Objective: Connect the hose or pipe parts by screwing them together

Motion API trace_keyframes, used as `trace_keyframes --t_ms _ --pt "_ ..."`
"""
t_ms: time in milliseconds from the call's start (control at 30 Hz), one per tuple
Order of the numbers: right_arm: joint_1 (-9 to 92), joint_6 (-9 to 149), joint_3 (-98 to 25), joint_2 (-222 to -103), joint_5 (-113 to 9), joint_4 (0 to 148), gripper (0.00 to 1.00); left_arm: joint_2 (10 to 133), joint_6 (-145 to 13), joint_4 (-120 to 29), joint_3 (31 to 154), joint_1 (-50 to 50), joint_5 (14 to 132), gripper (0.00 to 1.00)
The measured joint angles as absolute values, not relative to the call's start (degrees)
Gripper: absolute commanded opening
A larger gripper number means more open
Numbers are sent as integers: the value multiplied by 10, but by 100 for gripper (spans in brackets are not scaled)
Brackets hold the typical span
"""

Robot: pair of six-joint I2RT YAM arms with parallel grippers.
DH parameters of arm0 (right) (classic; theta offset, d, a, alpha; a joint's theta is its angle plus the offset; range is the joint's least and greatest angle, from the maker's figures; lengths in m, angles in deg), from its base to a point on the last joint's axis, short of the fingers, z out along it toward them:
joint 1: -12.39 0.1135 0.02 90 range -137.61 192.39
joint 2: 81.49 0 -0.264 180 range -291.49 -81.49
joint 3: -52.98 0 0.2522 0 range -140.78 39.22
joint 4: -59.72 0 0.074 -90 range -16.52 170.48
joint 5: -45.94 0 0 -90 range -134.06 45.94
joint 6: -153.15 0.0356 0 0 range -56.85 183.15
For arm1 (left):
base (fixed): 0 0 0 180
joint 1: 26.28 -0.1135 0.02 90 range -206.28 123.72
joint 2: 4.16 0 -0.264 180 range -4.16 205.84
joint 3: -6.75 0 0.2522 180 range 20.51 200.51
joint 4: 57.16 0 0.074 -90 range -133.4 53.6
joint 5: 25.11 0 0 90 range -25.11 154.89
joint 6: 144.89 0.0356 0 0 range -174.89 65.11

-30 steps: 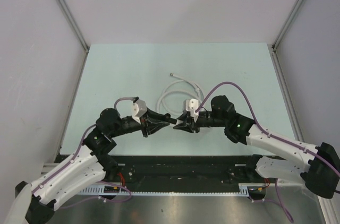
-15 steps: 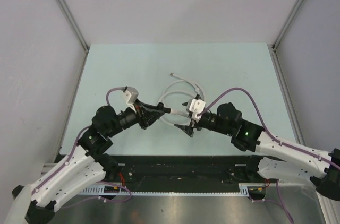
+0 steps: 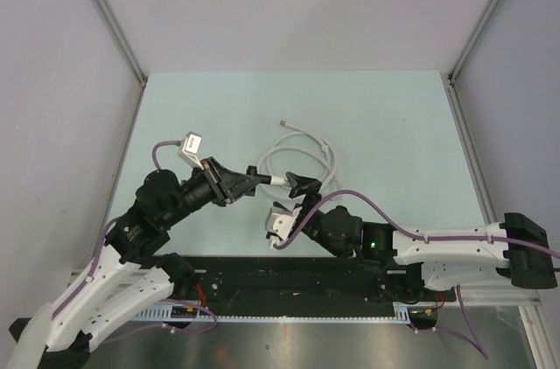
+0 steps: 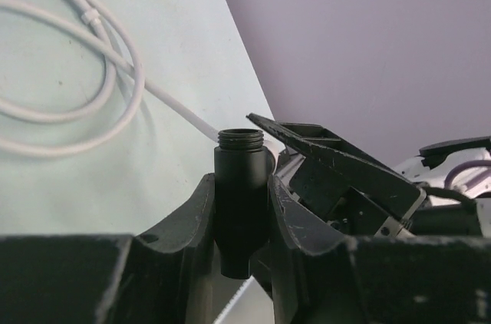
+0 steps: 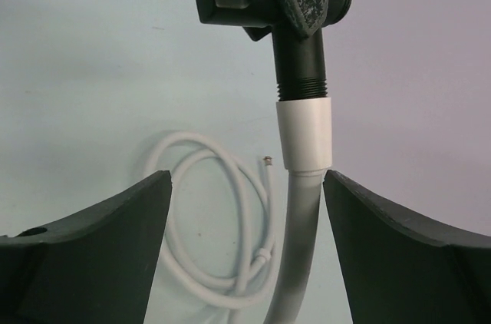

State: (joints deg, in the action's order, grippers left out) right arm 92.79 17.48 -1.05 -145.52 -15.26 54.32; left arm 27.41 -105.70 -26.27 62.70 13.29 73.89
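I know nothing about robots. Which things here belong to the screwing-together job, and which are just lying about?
Part of the job:
- hose
- its white fitting
- black threaded piece, gripped by the left tool
- right tool, open around the fitting

Just there:
- purple cables (robot wiring)
- table

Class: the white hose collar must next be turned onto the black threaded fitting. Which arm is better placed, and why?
Right, probably. The right claw, open, straddles the white collar at the thread of the black fitting, ready to close and twist. The left claw is shut on that fitting, steadying it.
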Motion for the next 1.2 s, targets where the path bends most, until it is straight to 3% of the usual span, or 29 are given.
trace_keyframes --t_ms 533,633,733,767,833,967,1200 --pt "945 69 -11 -1498 -91 447 73 288 -1149 -183 649 133 726 0" --pt "945 66 -11 -1507 -103 447 63 292 -1160 -182 649 133 729 0" --pt "945 65 -11 -1517 -115 452 36 298 -1176 -180 649 133 738 0" --pt "945 63 -11 -1521 -113 450 18 300 -1179 -175 649 133 741 0" --pt "941 66 -12 -1523 -114 451 0 302 -1185 -157 649 132 746 0" --pt "920 113 -23 -1519 -149 492 0 315 -1177 -150 649 127 747 0" --pt "788 295 -36 -1455 -392 609 0 329 -1073 -290 594 123 781 0"
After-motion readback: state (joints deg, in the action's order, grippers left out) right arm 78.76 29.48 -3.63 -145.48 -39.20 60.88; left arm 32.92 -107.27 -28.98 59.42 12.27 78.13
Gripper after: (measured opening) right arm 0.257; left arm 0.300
